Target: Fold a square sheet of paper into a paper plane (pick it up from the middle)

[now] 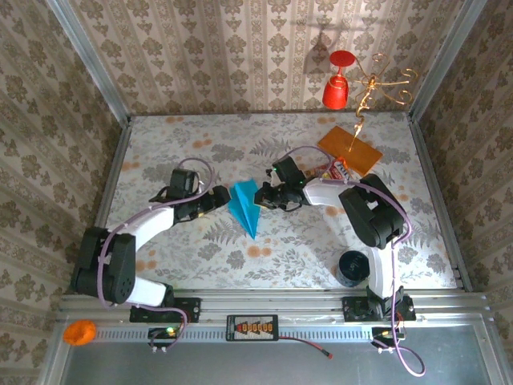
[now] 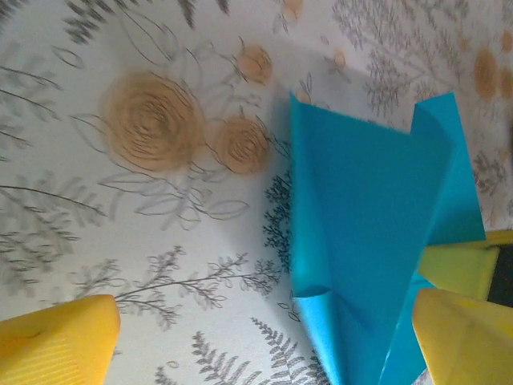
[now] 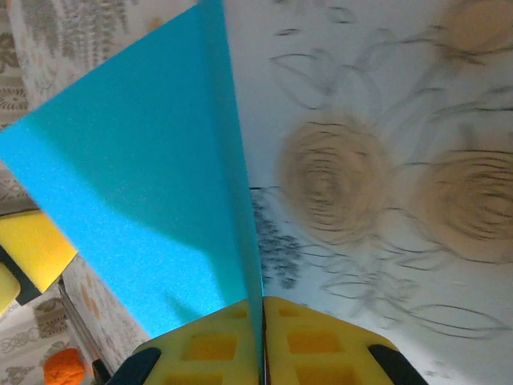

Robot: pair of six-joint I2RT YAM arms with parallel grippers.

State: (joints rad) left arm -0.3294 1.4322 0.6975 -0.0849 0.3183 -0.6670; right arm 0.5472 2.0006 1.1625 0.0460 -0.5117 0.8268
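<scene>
The square sheet of paper is teal-blue and folded into a pointed dart, the paper plane (image 1: 245, 206), with its tip toward the near edge of the table. My right gripper (image 1: 268, 196) is shut on the plane's right side. In the right wrist view its yellow fingers (image 3: 321, 341) pinch a raised fold of the paper (image 3: 136, 192). My left gripper (image 1: 219, 197) is open just left of the plane. In the left wrist view its fingers (image 2: 56, 345) stand wide apart. The paper (image 2: 369, 216) lies beside the right-hand finger, with a curled corner.
An orange card (image 1: 349, 148) and a red-and-yellow snack packet (image 1: 338, 170) lie at the back right. A red cup (image 1: 338, 88) hangs on a gold stand by the back wall. A black round object (image 1: 351, 267) sits near the right arm's base. An orange ball (image 1: 79, 331) rests on the front rail.
</scene>
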